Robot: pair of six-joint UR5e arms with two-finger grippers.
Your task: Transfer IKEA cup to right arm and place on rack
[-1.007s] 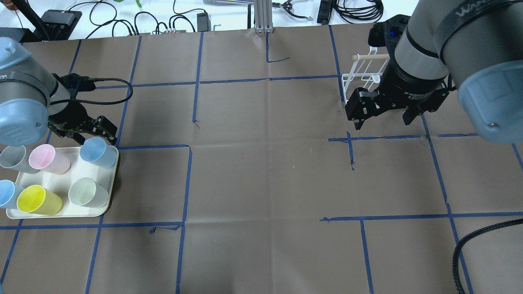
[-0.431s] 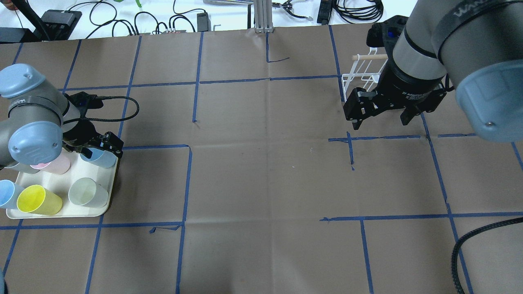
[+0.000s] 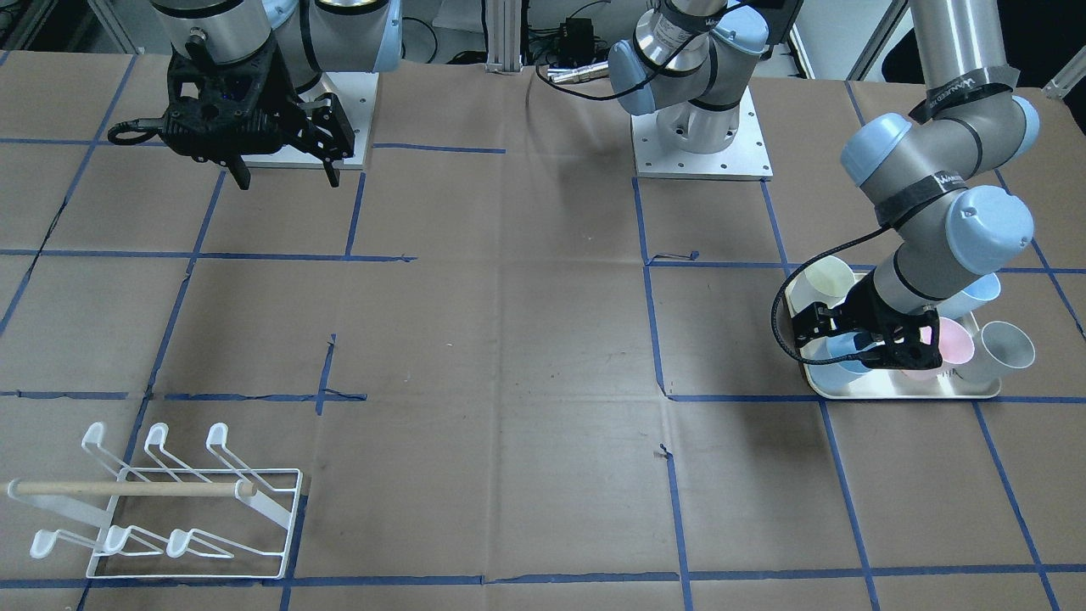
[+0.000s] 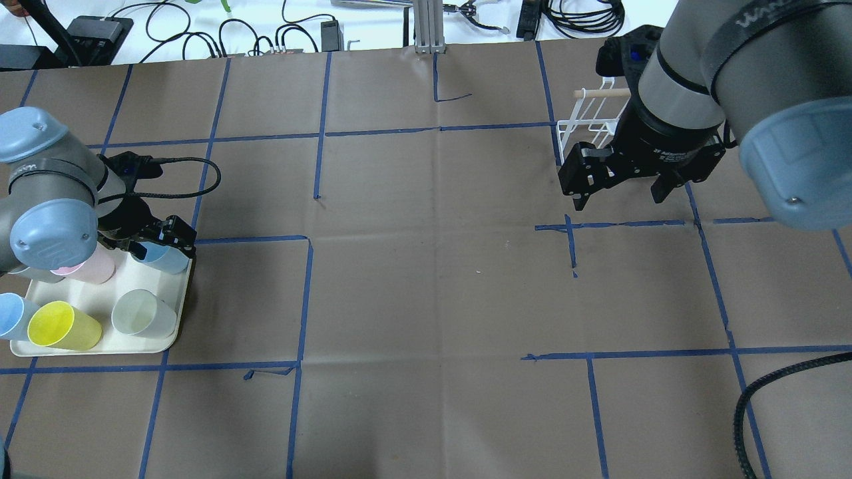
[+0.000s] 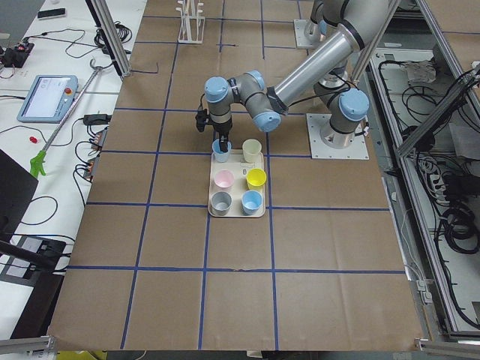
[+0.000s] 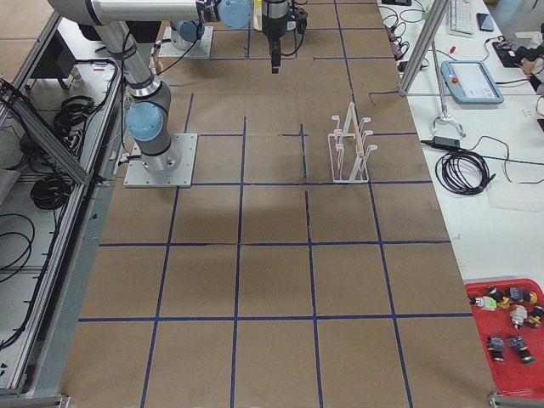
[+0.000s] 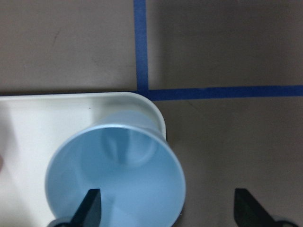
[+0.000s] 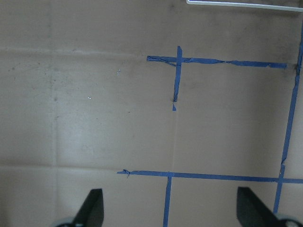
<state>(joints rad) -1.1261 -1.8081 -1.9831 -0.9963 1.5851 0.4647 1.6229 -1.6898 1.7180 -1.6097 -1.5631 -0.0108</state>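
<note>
The IKEA cup (image 7: 116,175) under my left gripper is light blue and stands upright at the far right corner of the cream tray (image 4: 100,346). My left gripper (image 7: 168,208) is open and low over this cup (image 4: 166,258): one finger is inside its mouth, the other outside over the paper. The front-facing view has the same gripper (image 3: 882,344) down at the blue cup (image 3: 848,350). My right gripper (image 4: 619,198) hangs open and empty above the table, just in front of the white wire rack (image 4: 586,126). The rack (image 3: 170,501) holds no cups.
Other cups stand on the tray: pink (image 4: 93,266), yellow (image 4: 56,326), pale grey-green (image 4: 140,314) and another blue one (image 4: 10,313). Brown paper with blue tape lines covers the table. Cables and power bricks (image 4: 100,30) lie beyond the far edge.
My left arm has swung in and come down over the blue cup, now partly covering the pink and grey cups. My right gripper has barely moved.
</note>
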